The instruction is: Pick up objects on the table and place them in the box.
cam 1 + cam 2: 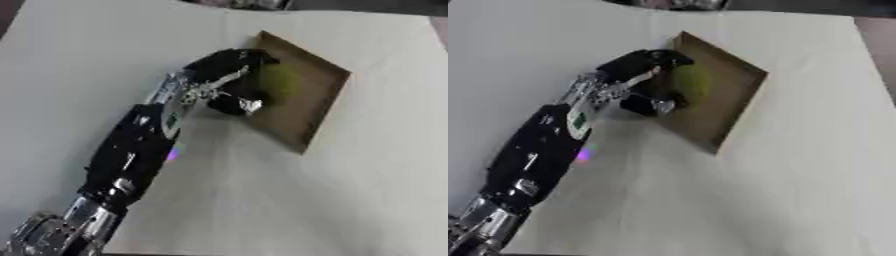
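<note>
A shallow brown cardboard box (325, 102) lies on the pale table, turned like a diamond. My left hand (224, 75) reaches in from the lower left and hangs over the box's left part. Its fingers and thumb curl round a yellow-green ball (278, 80), which sits over the box's inside. The black fingers cover the ball's left side. My right hand shows in neither view.
The pale table (350, 200) stretches wide to the right of and in front of the box. Dark shapes line the far edge at the top. A small purple light glows on my left forearm (172, 155).
</note>
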Tool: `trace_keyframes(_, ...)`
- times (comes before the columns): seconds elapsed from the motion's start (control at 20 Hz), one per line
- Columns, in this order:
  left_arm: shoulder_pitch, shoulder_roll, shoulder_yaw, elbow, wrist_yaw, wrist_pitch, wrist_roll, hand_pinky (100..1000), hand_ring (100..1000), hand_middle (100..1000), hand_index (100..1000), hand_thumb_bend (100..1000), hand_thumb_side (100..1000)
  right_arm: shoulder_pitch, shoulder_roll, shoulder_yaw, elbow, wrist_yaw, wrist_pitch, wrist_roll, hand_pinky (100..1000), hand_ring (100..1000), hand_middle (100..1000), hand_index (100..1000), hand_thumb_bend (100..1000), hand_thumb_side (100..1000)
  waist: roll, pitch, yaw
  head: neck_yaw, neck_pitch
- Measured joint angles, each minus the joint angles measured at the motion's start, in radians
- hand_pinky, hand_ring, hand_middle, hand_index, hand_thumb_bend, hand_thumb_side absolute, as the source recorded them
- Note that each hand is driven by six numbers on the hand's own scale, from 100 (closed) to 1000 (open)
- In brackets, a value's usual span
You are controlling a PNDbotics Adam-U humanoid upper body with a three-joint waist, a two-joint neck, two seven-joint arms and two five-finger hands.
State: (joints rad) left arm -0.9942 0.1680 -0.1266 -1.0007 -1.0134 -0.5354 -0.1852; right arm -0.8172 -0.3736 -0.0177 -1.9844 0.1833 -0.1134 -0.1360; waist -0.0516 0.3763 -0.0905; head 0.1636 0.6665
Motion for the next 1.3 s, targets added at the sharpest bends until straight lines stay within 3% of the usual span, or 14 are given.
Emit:
trace_keyframes(0.1,-0.001,0.008,0.007,-0.026,-0.008,0.022,0.014,823,898,892,968,100,619,0.000,0.000,0.000,0.000,0.000,0.003,0.000,839,714,603,690,100,528,0.000,0.000,0.001,-0.001,0.001)
trace_keyframes(0.2,-0.001,0.013,0.008,-0.047,-0.020,0.045,0.037,838,910,907,978,209,652,0.000,0.000,0.000,0.000,0.000,0.004,0.000,839,714,602,689,100,527,0.000,0.000,0.002,-0.002,0.001)
trace_keyframes(0.3,-0.001,0.015,0.008,-0.063,-0.030,0.064,0.061,841,912,904,975,232,637,0.000,0.000,0.000,0.000,0.000,0.005,0.000,839,714,602,689,100,527,0.000,0.000,0.003,-0.002,0.001)
trace_keyframes(0.85,0.004,0.043,0.013,-0.129,0.003,0.103,0.175,760,849,827,919,100,447,0.009,-0.005,-0.003,0.000,0.003,0.008,-0.008,836,712,601,688,100,529,0.002,-0.005,0.014,-0.011,0.010)
trace_keyframes(1.05,0.036,0.078,0.019,-0.185,0.055,0.122,0.205,733,812,770,875,100,284,0.016,-0.019,-0.016,0.000,0.010,0.004,-0.024,834,710,600,685,100,513,0.016,-0.013,0.031,-0.026,0.019)
trace_keyframes(1.3,0.094,0.174,0.045,-0.295,0.132,0.132,0.268,733,801,758,861,100,191,0.038,-0.055,-0.037,0.000,0.022,-0.004,-0.059,834,709,600,685,100,512,0.041,-0.024,0.069,-0.063,0.037)
